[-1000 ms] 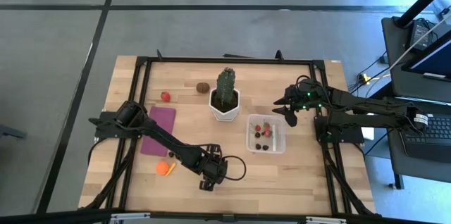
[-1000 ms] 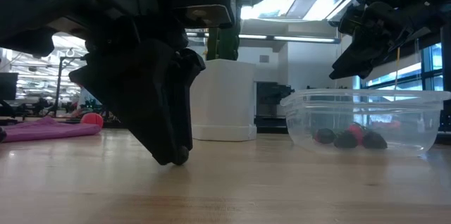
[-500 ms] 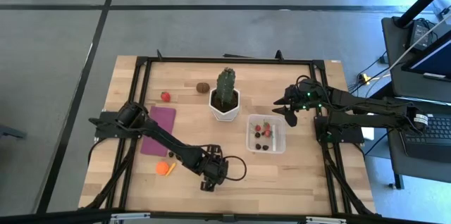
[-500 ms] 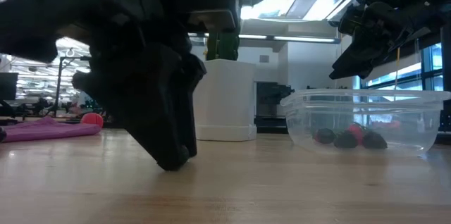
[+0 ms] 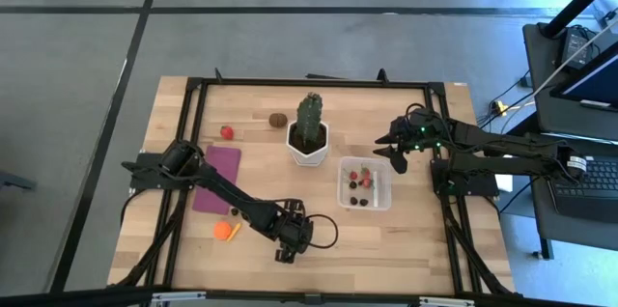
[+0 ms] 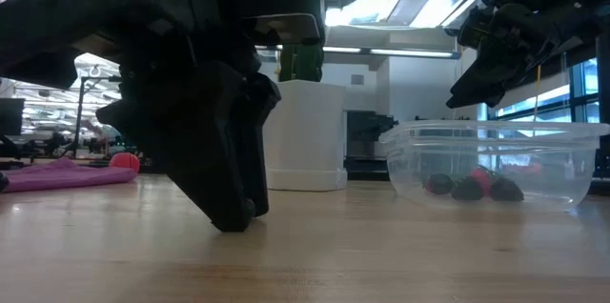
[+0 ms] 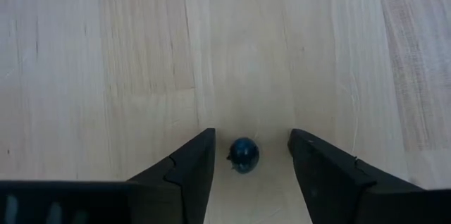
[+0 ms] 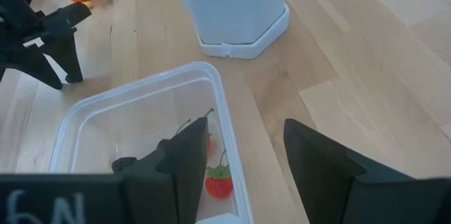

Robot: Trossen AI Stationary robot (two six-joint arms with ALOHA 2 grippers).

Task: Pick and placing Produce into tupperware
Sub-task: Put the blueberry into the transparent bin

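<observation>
**Kid:** Wooden table [image 5: 415, 235], big grey floor all round it. What sits on the left?

**Helper:** Far left of the cactus pot [image 5: 307, 145] lie a small red fruit [image 5: 226, 132] and a purple mat [image 5: 216, 179]. Below the mat rests the orange piece [image 5: 224, 231], not picked yet.

**Kid:** And that arm?

**Helper:** The left gripper [image 7: 244, 159] is down at the wood, below and a bit left of the pot. Its fingers [image 7: 194, 164] stand apart with a dark blue berry [image 7: 244, 155] between them, not squeezed yet. I think it's low so it can pinch the berry.

**Kid:** Where does it go?

**Helper:** Into the clear tupperware [image 5: 364, 183], just right of the pot and a little nearer us. Red and dark bits lie inside.

**Kid:** The other arm?

**Helper:** The right gripper [image 8: 239, 160] hangs over the box's far edge, fingers apart, holding nothing. Probably waiting.
</observation>
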